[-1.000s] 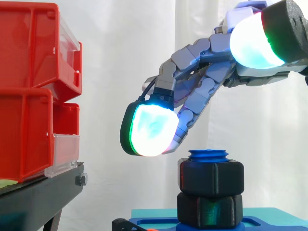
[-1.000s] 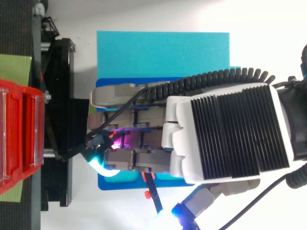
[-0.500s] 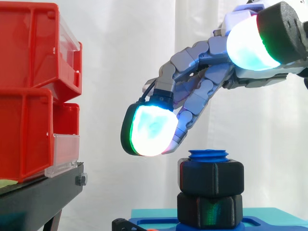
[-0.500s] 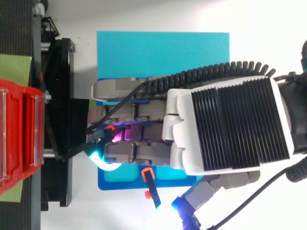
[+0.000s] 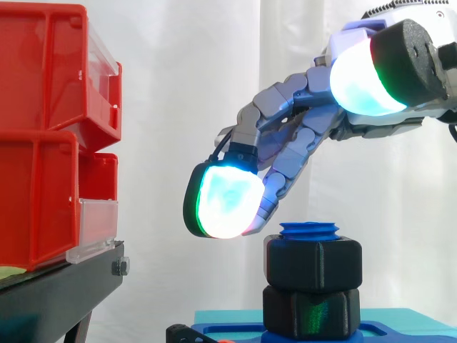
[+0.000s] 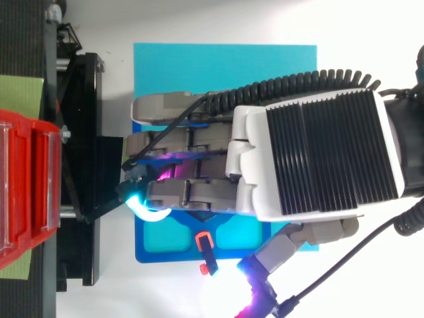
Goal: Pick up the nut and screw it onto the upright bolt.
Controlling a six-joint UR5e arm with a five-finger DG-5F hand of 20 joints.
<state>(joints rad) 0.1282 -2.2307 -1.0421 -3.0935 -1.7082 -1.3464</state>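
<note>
Hand: the grey jointed robot hand (image 5: 289, 146) hangs above the bolt. Its fingers are loosely stretched out and hold nothing.
Fingertip: one white-cyan glowing fingertip pad (image 5: 223, 204) sits at about 10 o'clock from the upper nut, near it but not touching.
Nut: the black hexagonal plastic nut (image 5: 313, 263) is on the blue threaded upright bolt (image 5: 308, 230), just under the bolt's top. Only a short stub of thread shows above it.
Below it: a second black hexagonal piece (image 5: 310, 311) sits directly under the nut, at 6 o'clock, and the two touch. I cannot tell whether it is another nut or the bolt's own collar.
Base: the bolt stands on a dark blue base plate (image 6: 159, 248), which lies on a cyan rectangular mat (image 6: 225, 66).
Done, as judged: the nut has been picked up and started on the thread, and the hand has let go of it.
Left, as judged: perhaps more turns. How firmly the nut is seated cannot be read from here.
Count, bolts: one.
Count, black hex pieces: two, stacked.
Count, hands: one.
Count, bins: at least two red plastic bins (image 5: 43, 64), stacked on a black stand (image 5: 57, 293) at 9 o'clock from the bolt and well apart from it.
</note>
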